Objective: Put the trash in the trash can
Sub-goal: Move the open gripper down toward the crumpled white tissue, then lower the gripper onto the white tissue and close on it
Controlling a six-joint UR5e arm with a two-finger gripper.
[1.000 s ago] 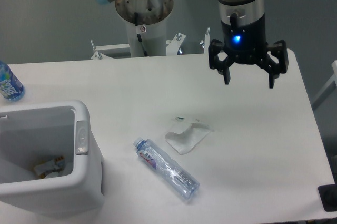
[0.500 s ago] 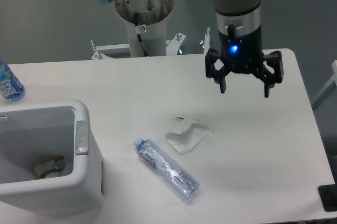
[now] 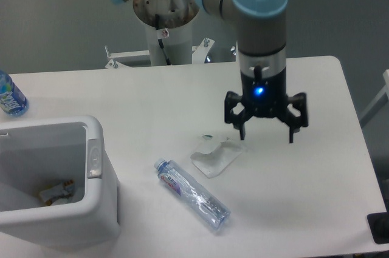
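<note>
A crumpled whitish plastic wrapper point(image 3: 216, 158) lies flat near the middle of the white table. A clear water bottle with a red-and-blue label point(image 3: 191, 193) lies on its side in front of it, cap toward the bin. My gripper point(image 3: 266, 138) hangs open just right of and above the wrapper, its left finger close over the wrapper's upper right corner, nothing between the fingers. The white trash can point(image 3: 97, 209) stands at the front left corner, with some crumpled scraps inside.
A blue-tinted bottle point(image 3: 10, 97) with a blue-and-white label stands at the far left edge. The robot base column point(image 3: 165, 24) rises behind the table. A dark object point(image 3: 379, 227) sits at the front right corner.
The gripper has come down and moved left and toward the front, from over the back right of the table to just beside the wrapper. It stays open. Wrapper and bottle have not moved.
</note>
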